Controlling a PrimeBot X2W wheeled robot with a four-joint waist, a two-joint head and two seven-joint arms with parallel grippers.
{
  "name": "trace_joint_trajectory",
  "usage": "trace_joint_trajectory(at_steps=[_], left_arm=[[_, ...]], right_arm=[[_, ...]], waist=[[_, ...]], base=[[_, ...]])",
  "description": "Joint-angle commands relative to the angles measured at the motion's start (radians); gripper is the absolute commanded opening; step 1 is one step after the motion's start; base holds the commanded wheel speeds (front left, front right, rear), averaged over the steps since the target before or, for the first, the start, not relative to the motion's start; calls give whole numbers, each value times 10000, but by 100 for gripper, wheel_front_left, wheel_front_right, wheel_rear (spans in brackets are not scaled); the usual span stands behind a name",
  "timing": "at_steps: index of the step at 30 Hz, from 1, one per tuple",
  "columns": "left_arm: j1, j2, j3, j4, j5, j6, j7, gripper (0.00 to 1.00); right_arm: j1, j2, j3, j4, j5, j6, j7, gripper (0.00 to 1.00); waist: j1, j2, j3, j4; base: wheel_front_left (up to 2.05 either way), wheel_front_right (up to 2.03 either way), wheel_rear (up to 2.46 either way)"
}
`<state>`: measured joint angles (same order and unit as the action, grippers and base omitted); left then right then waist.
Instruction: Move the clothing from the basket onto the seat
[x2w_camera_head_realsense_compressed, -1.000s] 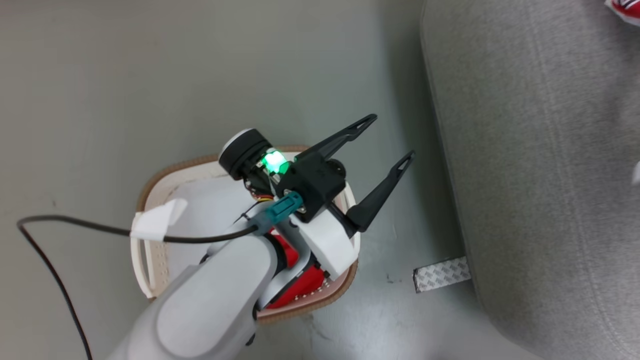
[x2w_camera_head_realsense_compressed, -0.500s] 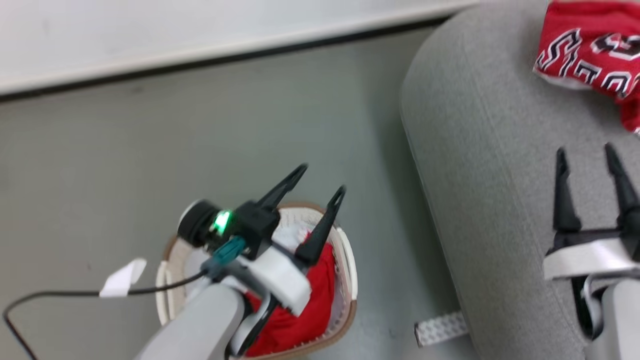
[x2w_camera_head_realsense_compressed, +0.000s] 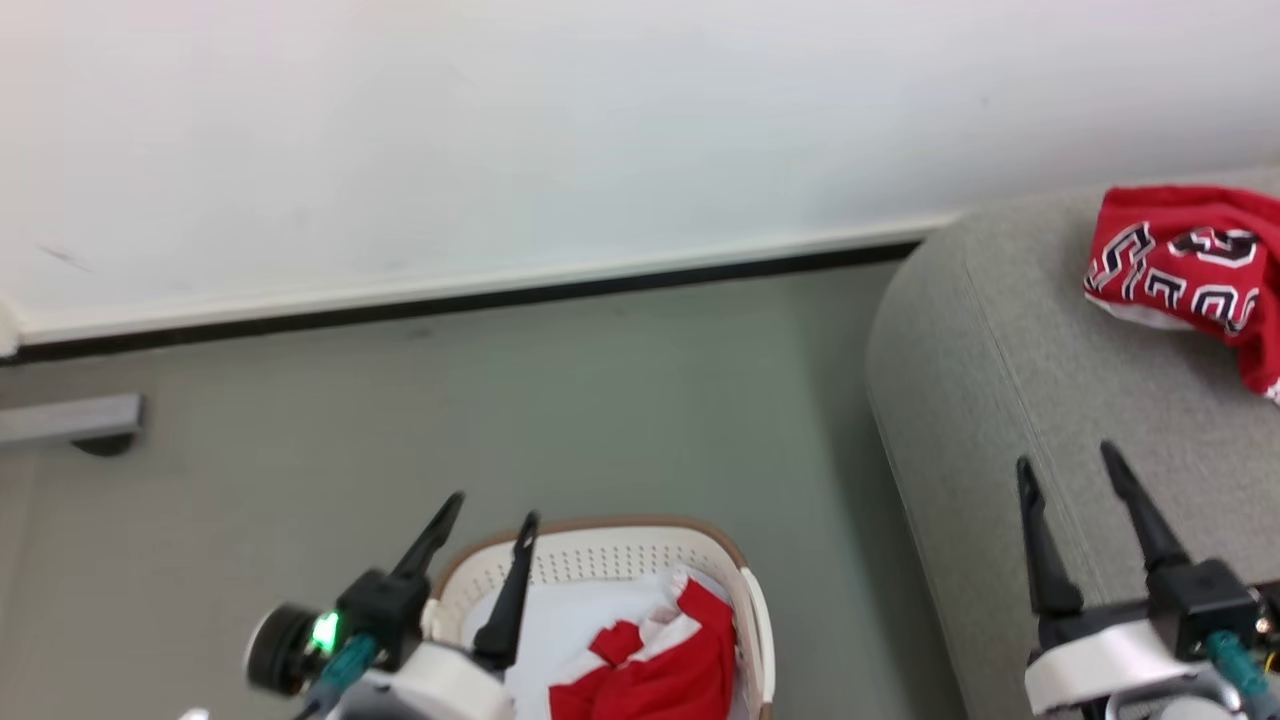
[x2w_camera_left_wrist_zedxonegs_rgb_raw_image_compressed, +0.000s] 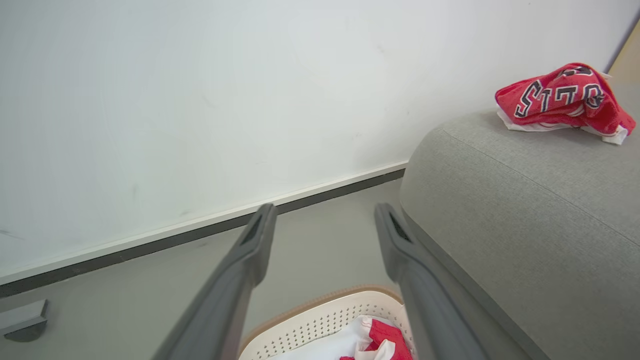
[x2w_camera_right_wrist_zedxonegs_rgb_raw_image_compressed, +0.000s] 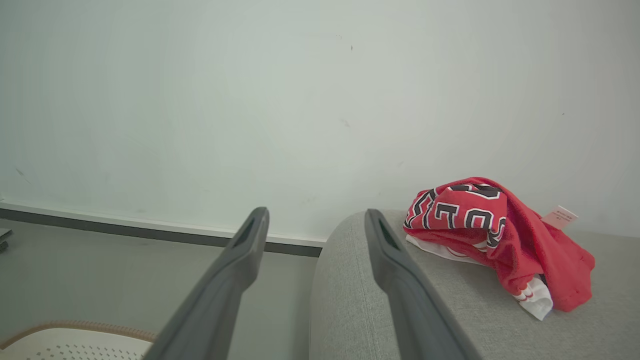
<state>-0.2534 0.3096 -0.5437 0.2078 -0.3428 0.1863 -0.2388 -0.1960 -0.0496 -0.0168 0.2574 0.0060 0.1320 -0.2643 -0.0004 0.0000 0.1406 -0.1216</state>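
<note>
The left end effector (x2w_camera_head_realsense_compressed: 492, 507) and right end effector (x2w_camera_head_realsense_compressed: 1065, 455) are held spread apart, empty; red clothing (x2w_camera_head_realsense_compressed: 650, 670) is seen in the basket (x2w_camera_head_realsense_compressed: 620, 555) and on the seat (x2w_camera_head_realsense_compressed: 1000, 400).

Left claw (x2w_camera_head_realsense_compressed: 492, 508) and right claw (x2w_camera_head_realsense_compressed: 1065, 458) both gape wide, empty, pointing forward.

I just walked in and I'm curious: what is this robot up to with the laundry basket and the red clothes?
A two-armed robot is emptying a laundry basket onto a grey seat. One lettered red jersey lies on the seat, with nothing touching it. Another red garment with white trim lies in the basket on a white cloth. The left tool, by the basket, and the right tool, by the seat's edge, are both open and hold nothing.
</note>
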Motion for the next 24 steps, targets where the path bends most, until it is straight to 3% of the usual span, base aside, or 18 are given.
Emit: trace_joint_trajectory(at_steps=[1,10,14,24], left_arm=[[309,26,139,30,-169,119,-117,100],[1799,-104,985,-214,-49,772,-260,100],[2377,-249,1395,-463,50,861,-263,100],[2893,-471,2144,-550,400,451,-266,100]], right_arm=[[280,-22,36,41,-28,-25,-1,100],[1227,-20,442,334,247,-25,-1,100],[1442,-21,552,434,412,-25,-1,100],[1331,-21,647,588,648,-25,-1,100]], waist=[[4,0,-428,290],[4,0,-1152,399],[4,0,-1317,427],[4,0,-1397,553]], base=[[0,0,0],[0,0,0],[0,0,0],[0,0,0]])
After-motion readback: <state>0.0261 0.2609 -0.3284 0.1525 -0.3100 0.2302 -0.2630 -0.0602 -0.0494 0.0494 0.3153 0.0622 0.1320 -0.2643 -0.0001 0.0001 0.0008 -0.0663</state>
